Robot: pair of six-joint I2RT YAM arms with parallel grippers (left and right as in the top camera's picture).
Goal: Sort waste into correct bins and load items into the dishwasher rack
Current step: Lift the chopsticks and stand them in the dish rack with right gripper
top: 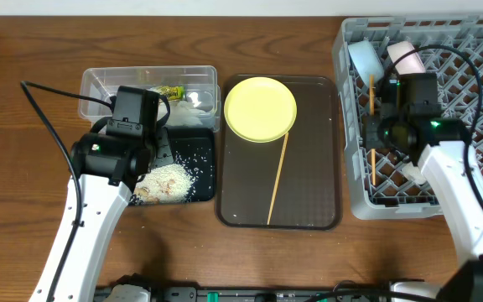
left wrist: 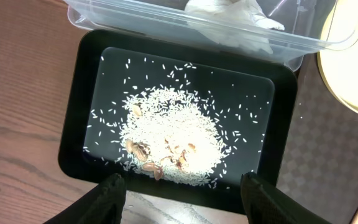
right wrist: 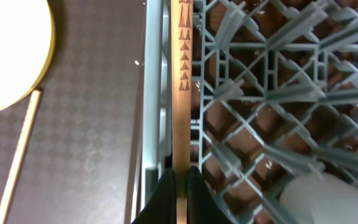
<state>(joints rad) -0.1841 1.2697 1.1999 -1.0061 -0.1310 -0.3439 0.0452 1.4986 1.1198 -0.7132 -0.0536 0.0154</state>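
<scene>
My right gripper [right wrist: 181, 177] is shut on a wooden chopstick [right wrist: 183, 74] along the left wall of the grey dishwasher rack [right wrist: 260, 93]; overhead the chopstick [top: 372, 126] lies inside the rack [top: 468, 50]. The second chopstick [top: 277, 180] and the yellow plate [top: 260, 109] lie on the brown serving tray [top: 309, 201]. My left gripper [left wrist: 182, 186] is open and empty over the near edge of the black tray [left wrist: 73, 124], which holds the rice scraps [left wrist: 173, 137]. The clear tub [top: 99, 80] holds the green-yellow wrapper [top: 170, 92] and white tissue [left wrist: 235, 18].
A pale bowl [top: 365, 59] and a small pink cup [top: 405, 57] stand in the rack's far left corner. Another white rounded item [right wrist: 328, 199] sits in the rack near my right gripper. Bare wooden table [top: 23, 50] surrounds the trays.
</scene>
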